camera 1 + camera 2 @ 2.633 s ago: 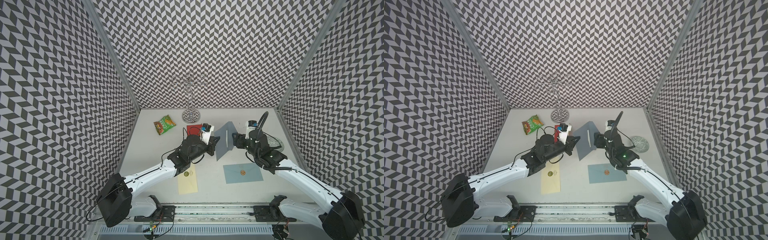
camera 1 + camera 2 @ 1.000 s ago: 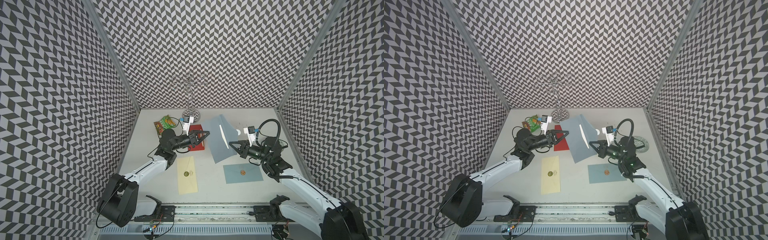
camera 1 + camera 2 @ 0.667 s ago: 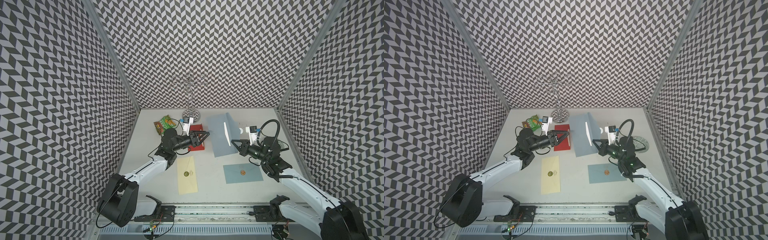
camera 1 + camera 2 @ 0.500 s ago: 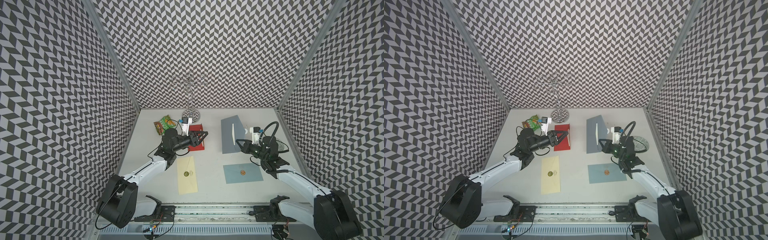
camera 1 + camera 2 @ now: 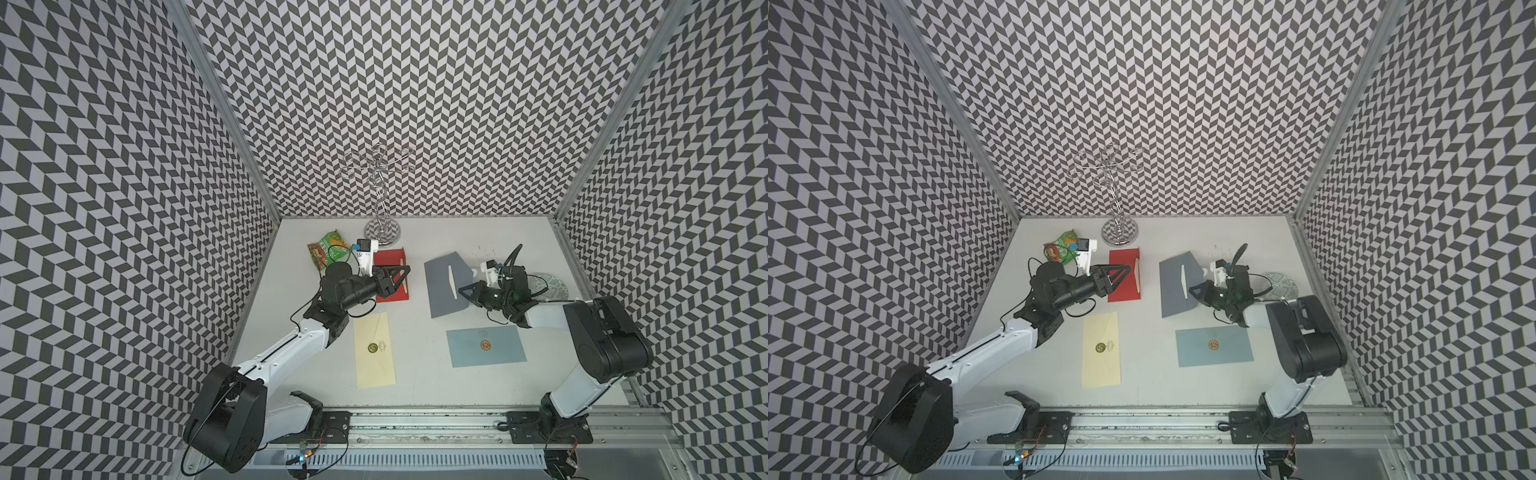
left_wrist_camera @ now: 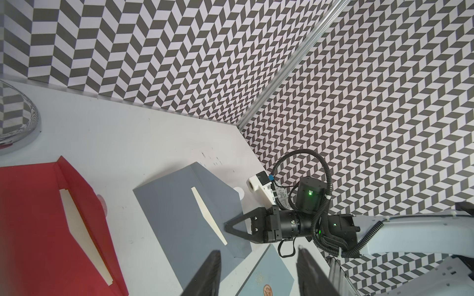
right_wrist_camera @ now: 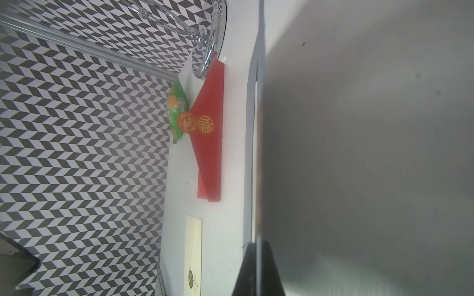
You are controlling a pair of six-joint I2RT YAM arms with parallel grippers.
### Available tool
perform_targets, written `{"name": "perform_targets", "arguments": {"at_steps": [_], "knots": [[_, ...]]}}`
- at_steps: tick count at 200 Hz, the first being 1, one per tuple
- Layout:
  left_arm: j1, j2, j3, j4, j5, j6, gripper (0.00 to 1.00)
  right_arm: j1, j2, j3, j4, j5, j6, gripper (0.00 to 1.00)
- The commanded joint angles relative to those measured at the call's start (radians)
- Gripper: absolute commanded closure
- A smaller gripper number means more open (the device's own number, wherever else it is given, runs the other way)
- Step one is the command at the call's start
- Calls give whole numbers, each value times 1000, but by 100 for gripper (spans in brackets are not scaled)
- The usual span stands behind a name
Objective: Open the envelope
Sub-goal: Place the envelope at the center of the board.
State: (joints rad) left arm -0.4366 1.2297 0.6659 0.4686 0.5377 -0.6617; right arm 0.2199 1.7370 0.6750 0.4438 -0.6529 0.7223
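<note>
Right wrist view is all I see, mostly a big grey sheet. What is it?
Observer: A grey paper envelope; the right claw is shut on its edge.
Operator: Is it opened?
Observer: Its flap looks unfolded, baring a cream strip along the fold.
Operator: And the other claw?
Observer: The left claw hangs open and empty by the red paper envelope.

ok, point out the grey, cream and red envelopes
grey envelope (image 5: 440, 293): in a top view, plain body
cream envelope (image 5: 376, 370): in a top view, lower half
red envelope (image 6: 38, 217): left wrist view, its body
</note>
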Motion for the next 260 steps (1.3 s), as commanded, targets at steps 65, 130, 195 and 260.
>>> {"name": "perform_targets", "arguments": {"at_steps": [65,130,195,260], "knots": [[1,-42,-29,-5,-10,19,50,44,222,220,29,112,-6,99],[-2,-53,-35,-7,-10,20,50,65,273,281,-50,124,-39,91],[-7,-51,-32,-8,-4,26,49,65,93,215,-114,177,-60,68],[-8,-40,-39,-3,2,37,47,59,-267,13,-202,304,-66,46]]}}
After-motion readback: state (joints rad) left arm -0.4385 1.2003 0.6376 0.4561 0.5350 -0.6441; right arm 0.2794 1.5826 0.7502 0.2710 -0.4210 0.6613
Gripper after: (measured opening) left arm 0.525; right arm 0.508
